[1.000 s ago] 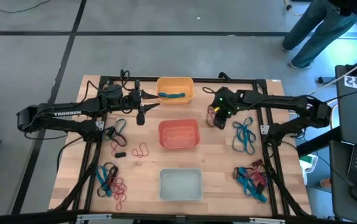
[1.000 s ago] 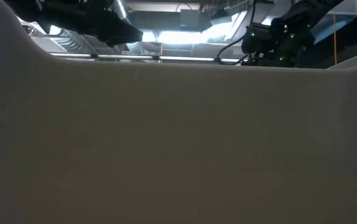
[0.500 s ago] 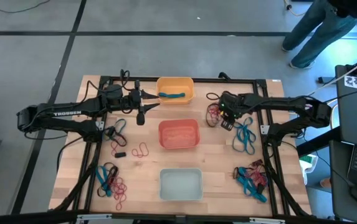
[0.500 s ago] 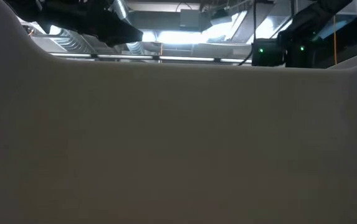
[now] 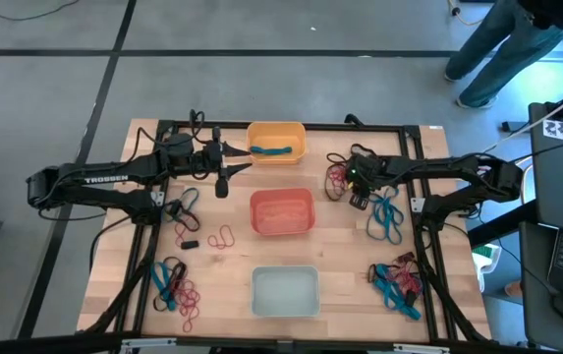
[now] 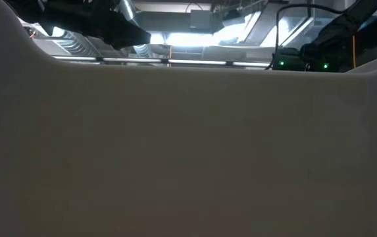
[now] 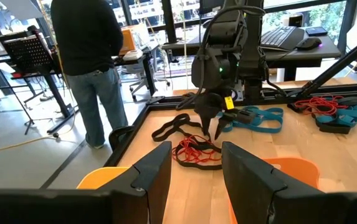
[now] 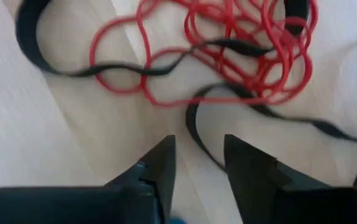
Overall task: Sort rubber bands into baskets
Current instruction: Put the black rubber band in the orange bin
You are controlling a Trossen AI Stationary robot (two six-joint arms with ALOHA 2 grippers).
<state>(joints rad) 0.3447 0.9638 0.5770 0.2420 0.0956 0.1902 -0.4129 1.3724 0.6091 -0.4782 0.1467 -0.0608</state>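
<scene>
- Centrally, three baskets run from 12 to 6 o'clock: yellow-orange basket (image 5: 276,142) holding a teal band (image 5: 272,151), red-orange basket (image 5: 282,212), whitish basket (image 5: 285,292).
- Right gripper (image 8: 197,158), fingers parted and holding nothing, is low over the red and black rubber bands (image 5: 336,177) at 2 o'clock.
- Left gripper (image 5: 224,183) hovers with fingers apart, empty, at 10 o'clock.

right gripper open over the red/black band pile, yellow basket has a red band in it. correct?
One thing is off: the band in the yellow basket is teal, not red, as the high view shows. The rest stands: the right gripper is open over the pile of red bands and black bands.
</scene>
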